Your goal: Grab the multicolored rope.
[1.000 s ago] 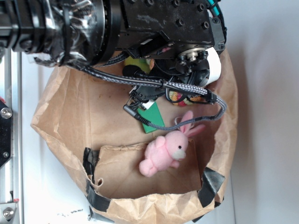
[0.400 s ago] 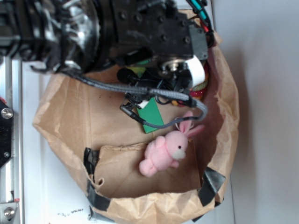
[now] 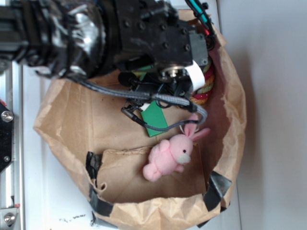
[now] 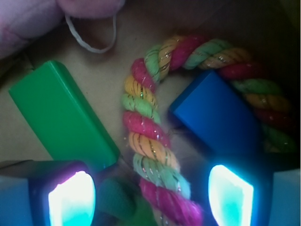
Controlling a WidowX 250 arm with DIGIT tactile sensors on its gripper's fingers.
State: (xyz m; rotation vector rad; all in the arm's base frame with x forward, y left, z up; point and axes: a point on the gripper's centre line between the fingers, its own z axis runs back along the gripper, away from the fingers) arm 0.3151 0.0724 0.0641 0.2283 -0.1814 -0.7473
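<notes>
Wrist view: the end effector is spread wide, fingers straddling the multicolored rope at 6 o'clock, ready to close. Green block lies at 9 o'clock, blue block inside the ring.

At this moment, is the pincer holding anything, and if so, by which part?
Nothing is held. The pincer is open, its fingers on either side of the left stretch of the multicolored rope without closing on it.
</notes>
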